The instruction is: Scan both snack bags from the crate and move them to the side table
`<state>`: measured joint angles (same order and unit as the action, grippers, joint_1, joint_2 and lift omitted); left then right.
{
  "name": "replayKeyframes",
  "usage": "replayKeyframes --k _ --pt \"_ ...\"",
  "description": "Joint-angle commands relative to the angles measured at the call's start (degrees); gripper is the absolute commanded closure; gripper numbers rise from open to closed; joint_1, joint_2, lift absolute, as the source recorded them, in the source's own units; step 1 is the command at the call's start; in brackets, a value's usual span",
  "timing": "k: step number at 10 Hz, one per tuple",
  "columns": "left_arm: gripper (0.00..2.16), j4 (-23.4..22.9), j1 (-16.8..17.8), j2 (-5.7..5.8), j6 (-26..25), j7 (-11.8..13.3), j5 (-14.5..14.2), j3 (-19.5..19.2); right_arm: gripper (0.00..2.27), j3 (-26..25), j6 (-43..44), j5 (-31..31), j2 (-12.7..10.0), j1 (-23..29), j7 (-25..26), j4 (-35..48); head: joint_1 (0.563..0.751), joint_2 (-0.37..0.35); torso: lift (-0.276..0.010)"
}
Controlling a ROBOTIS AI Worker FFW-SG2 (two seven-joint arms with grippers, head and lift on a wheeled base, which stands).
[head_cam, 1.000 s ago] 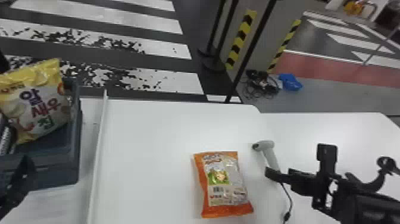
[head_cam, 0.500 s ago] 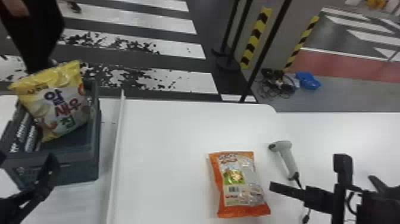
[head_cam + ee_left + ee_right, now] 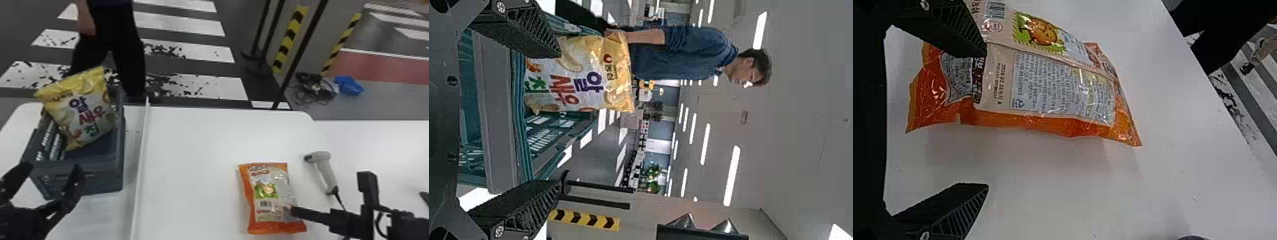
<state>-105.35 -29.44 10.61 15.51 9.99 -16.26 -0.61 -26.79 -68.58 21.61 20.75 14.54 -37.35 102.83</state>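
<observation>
The yellow snack bag (image 3: 86,111) leans upright in the dark crate (image 3: 105,178). My left gripper (image 3: 48,175) is open at the crate's near side, short of the bag. From the left wrist view, the yellow bag (image 3: 579,75) rises beyond the open left gripper (image 3: 560,119). The orange snack bag (image 3: 271,198) lies flat on the white table. Open at its right is my right gripper (image 3: 330,193), one fingertip overlapping the bag's lower right edge. In the right wrist view, one finger of the right gripper (image 3: 985,120) overlaps the orange bag (image 3: 1053,90); white tabletop shows between the fingers.
A scanner (image 3: 325,172) lies right of the orange bag, its cable running down behind the right gripper. A raised white strip (image 3: 142,166) stands between crate and orange bag. Posts (image 3: 289,38) stand behind the table. Another white table surface (image 3: 383,143) adjoins at the right.
The head view has turned left, bringing the crate further into view. Relative to the orange bag, my right gripper has moved left, reaching its edge. Both bags stay where they were.
</observation>
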Motion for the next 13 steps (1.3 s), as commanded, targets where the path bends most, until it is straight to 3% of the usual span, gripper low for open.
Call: replayKeyframes --k 1,5,7,8,9,10,13 --pt "0.1 0.2 0.0 -0.07 0.0 0.0 0.0 0.0 0.06 0.3 -1.3 0.1 0.0 -0.1 -0.4 0.0 0.695 -0.21 -0.099" --pt "0.1 0.4 0.0 -0.24 0.0 0.0 0.0 0.0 0.08 0.3 -2.2 0.4 0.0 -0.9 -3.0 -1.8 0.695 -0.192 -0.099" --pt "0.1 0.4 0.0 -0.24 0.0 0.0 0.0 0.0 0.24 0.7 -2.0 0.4 0.1 -2.2 -4.6 -4.7 0.695 -0.189 -0.099" --pt "0.1 0.4 0.1 -0.24 0.2 0.1 0.0 0.0 0.65 1.0 -1.2 0.0 0.1 -2.4 -6.3 -5.1 0.695 -0.187 -0.099" --pt "0.1 0.4 0.1 -0.24 0.2 0.1 0.0 0.0 1.73 1.1 -1.3 -0.5 0.1 -2.8 -7.4 -5.2 0.695 -0.18 -0.099" --pt "0.1 0.4 0.0 -0.24 0.2 0.1 0.0 0.0 2.15 1.0 -2.6 -0.4 0.5 -3.0 -8.2 -5.6 0.695 -0.177 -0.099" --pt "0.1 0.6 0.0 -0.24 0.4 0.1 0.0 0.0 2.24 0.2 -2.9 -0.3 0.7 -3.4 -12.9 -6.7 0.695 -0.167 -0.099"
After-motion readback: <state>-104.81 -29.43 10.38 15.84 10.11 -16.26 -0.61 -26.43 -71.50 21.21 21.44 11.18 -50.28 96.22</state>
